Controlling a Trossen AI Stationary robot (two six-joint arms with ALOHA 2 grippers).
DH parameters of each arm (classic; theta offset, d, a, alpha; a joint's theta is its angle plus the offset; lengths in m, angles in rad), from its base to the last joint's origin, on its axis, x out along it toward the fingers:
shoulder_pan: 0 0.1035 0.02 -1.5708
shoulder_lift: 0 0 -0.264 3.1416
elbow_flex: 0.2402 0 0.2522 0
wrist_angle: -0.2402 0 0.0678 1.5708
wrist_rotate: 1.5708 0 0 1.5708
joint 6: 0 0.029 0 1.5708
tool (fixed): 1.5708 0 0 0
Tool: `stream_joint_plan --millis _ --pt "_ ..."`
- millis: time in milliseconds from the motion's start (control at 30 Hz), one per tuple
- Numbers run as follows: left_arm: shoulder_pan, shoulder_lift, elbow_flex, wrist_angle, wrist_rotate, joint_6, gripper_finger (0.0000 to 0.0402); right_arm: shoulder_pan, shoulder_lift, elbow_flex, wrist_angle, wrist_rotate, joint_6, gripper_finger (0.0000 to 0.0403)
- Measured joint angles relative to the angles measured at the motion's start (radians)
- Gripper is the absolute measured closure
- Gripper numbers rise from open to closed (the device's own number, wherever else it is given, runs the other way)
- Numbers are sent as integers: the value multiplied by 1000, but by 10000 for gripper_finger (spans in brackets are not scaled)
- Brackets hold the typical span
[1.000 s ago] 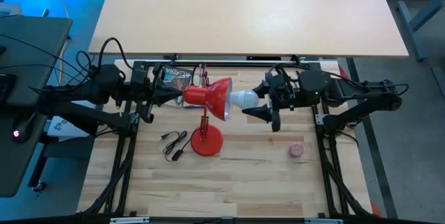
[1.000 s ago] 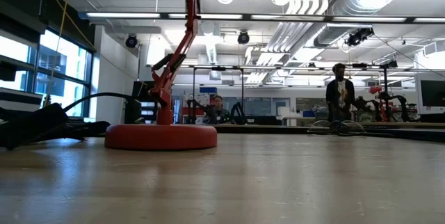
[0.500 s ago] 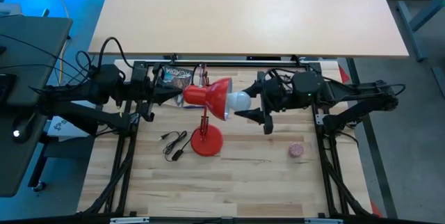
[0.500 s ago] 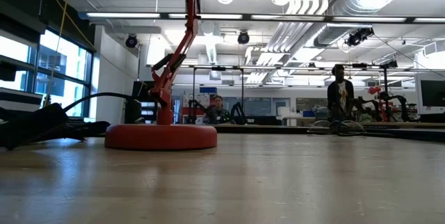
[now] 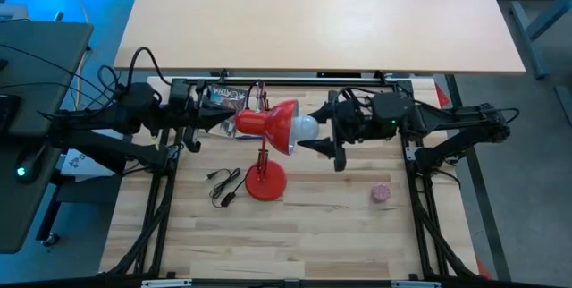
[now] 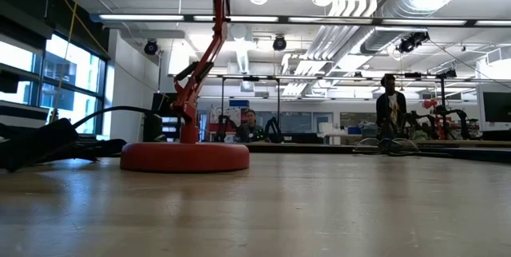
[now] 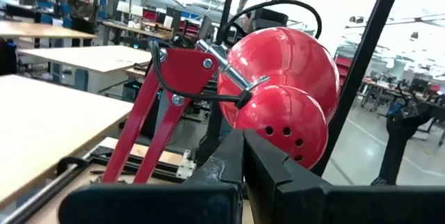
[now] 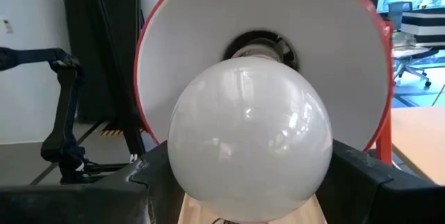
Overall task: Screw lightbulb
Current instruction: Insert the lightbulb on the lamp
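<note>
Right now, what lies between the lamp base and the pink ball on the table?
Nothing. In the high view, bare wood runs from the lamp base to the pink ball. Both hands work higher up, at the shade.

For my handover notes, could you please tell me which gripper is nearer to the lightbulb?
Right. The right gripper holds the lightbulb at the lamp shade's mouth; the left gripper is behind the shade, farther away.

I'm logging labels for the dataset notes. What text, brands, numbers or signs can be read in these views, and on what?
Only one word can be read.
Printed packet behind the lamp shade, high view: has lettering, upside down, that reads ACADIA.
Lightbulb, held in the right gripper at the shade's mouth: no visible marking.
Left gripper at the back of the shade: no label.
</note>
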Motion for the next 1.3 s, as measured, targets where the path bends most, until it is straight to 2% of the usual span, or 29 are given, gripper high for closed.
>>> stream_joint_plan --millis 167,333,1300 --pt "-4 0 0 26 50 -11 401 0 0 0 -2 0 -5 155" --pt "-4 -22 0 23 111 -88 402 0 6 0 5 -1 -11 155" --pt "-4 -27 0 -9 67 -141 401 0 62 0 70 -15 -7 155"
